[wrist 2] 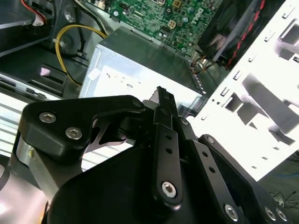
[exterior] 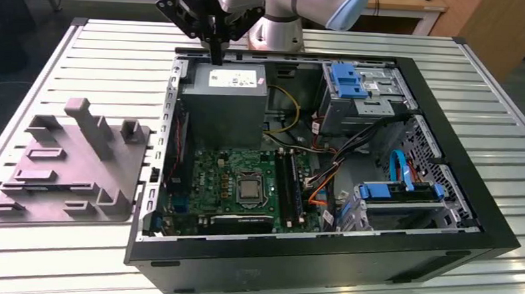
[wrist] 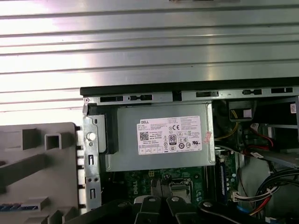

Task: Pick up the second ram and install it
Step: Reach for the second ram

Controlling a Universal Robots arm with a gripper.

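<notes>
My gripper hangs at the far end of the open computer case, just above the grey power supply. In both wrist views the black fingers are pressed together, and I cannot make out anything between them. The first wrist view has the fingers low in the picture, over the power supply. The green motherboard lies nearer the case's front, with long black memory slots beside the processor socket. The second ram is in a slot of the grey fixture.
A grey moulded fixture lies on the slatted metal table at the exterior view's left of the case. Inside the case are blue-tabbed drive cages, a blue cable, and yellow and orange wires.
</notes>
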